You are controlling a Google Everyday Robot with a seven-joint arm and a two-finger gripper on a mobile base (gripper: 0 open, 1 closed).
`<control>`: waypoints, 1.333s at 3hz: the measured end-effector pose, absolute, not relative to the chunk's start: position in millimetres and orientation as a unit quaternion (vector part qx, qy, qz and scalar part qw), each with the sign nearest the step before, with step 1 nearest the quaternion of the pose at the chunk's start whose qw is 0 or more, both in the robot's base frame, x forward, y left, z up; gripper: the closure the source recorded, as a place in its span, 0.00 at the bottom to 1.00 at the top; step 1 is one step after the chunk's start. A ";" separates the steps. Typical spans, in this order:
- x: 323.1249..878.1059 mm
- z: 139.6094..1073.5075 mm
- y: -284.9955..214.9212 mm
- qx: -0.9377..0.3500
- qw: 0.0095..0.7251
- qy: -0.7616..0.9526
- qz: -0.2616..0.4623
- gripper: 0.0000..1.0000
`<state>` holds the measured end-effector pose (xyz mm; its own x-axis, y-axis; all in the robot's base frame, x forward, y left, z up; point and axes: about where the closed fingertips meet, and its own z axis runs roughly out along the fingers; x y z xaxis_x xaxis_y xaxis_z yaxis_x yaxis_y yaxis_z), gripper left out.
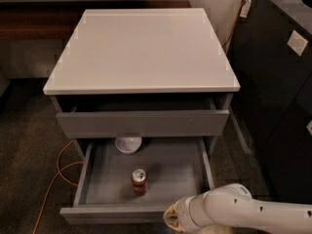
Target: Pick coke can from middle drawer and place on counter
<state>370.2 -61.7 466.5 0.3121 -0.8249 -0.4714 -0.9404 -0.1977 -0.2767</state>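
A red coke can (139, 181) with a silver top stands upright in the pulled-out middle drawer (100, 177), near its front and a little left of centre. The light-grey counter (141, 50) tops the cabinet above it, with nothing on it. My gripper (173, 219) is at the bottom edge of the view, by the right half of the drawer's front panel. It is right of the can and nearer the camera, apart from it. The white arm runs off to the lower right.
A white bowl (128, 143) lies at the back of the middle drawer, partly under the top drawer (141, 123), which is slightly open. An orange cable (57, 172) curls on the floor at the left. A black cabinet (278, 77) stands close on the right.
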 end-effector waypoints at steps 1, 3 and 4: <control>355.9 474.0 -56.3 -0.773 0.262 0.566 0.113 1.00; 370.3 496.9 -55.9 -0.773 0.271 0.564 0.104 0.67; 398.1 510.8 -58.8 -0.771 0.281 0.561 0.108 0.36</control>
